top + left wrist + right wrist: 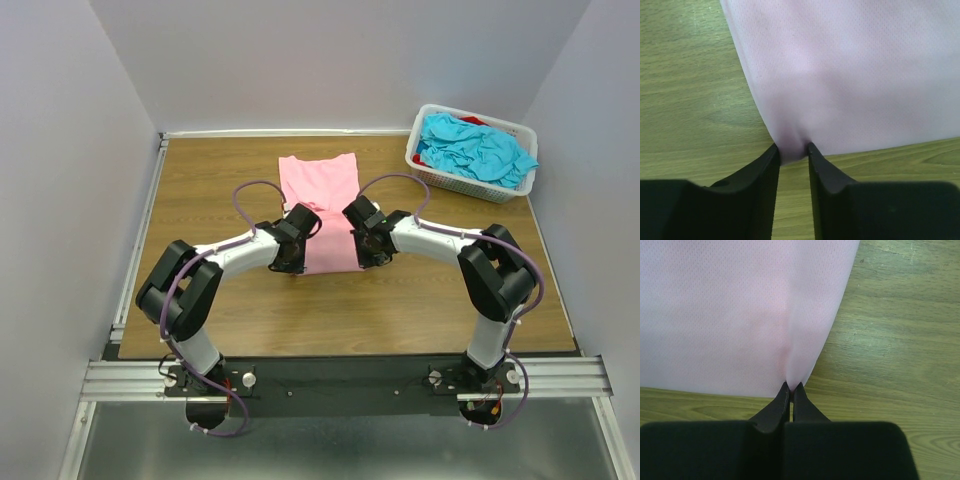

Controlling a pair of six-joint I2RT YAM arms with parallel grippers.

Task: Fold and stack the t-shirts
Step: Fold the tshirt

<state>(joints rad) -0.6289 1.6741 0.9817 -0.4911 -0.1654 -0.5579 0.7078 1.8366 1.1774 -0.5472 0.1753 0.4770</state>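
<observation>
A light pink t-shirt (320, 190) lies flat as a narrow strip on the wooden table, running from the far middle toward me. My left gripper (301, 262) sits at its near left corner; in the left wrist view (792, 150) the tips pinch a bunched bit of the pink cloth (855, 75). My right gripper (363, 258) sits at the near right corner; in the right wrist view (791, 386) the jaws are closed tight on the pink corner (730, 315). Turquoise t-shirts (478, 150) and a bit of red cloth (472, 121) fill the basket.
A white slotted plastic basket (447, 181) stands at the far right corner of the table (200, 190). Grey walls close in the left, back and right sides. Both arms bend inward over the table's near half.
</observation>
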